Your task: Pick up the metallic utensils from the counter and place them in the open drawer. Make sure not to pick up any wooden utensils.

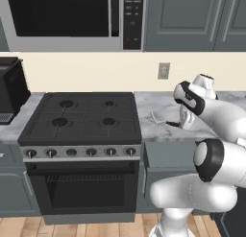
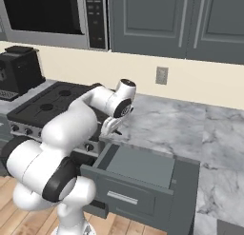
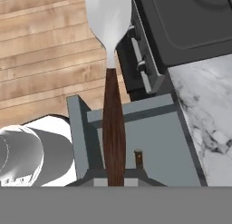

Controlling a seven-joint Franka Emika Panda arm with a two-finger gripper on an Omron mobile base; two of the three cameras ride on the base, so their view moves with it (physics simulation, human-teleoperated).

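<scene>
Where the hand view looks down, we see a metal spoon (image 3: 113,105), dark brown handle clamped in our gripper (image 3: 118,173), silver bowl pointing away, hanging over the open drawer (image 3: 149,137). From the left base view, the same metal utensil (image 1: 163,120) shows against the counter (image 1: 153,104), partly behind our bent arm. From the right, our gripper (image 2: 110,126) hangs at the drawer's (image 2: 143,165) back corner by the stove (image 2: 57,103), the spoon hard to make out.
</scene>
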